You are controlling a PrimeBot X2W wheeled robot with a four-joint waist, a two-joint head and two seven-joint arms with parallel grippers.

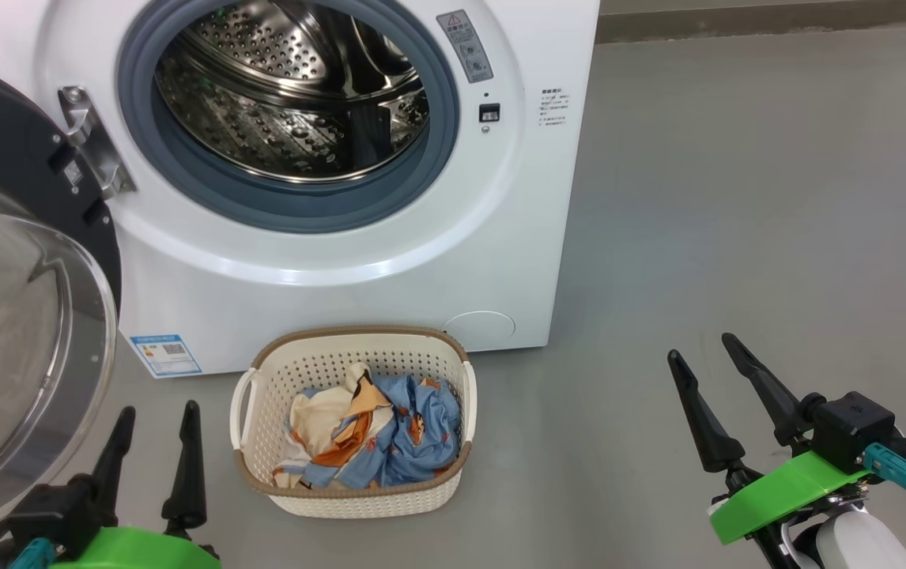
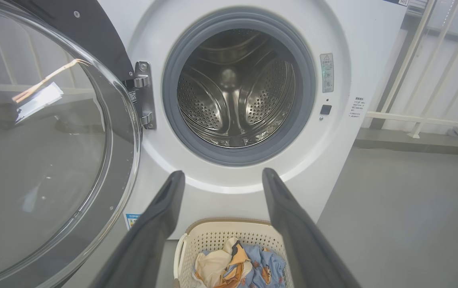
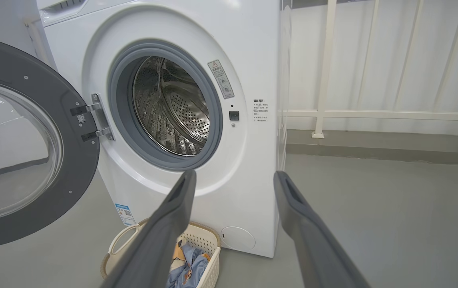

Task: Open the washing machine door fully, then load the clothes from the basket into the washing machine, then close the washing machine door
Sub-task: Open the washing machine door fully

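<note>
Two grippers gaped empty as I watched: left gripper (image 1: 159, 408) lower left, right gripper (image 1: 700, 347) lower right; clothes (image 1: 413, 431) lay in the basket (image 1: 318, 367).

Floor (image 1: 745, 205): smooth grey, matte, uniform, faint sheen. Back of room: white railing (image 3: 373, 115), upright and slanted bars, post standing on a low grey ledge (image 3: 373, 144). Pale white wall (image 3: 357, 60) behind the bars. Lighting even, diffuse.
</note>
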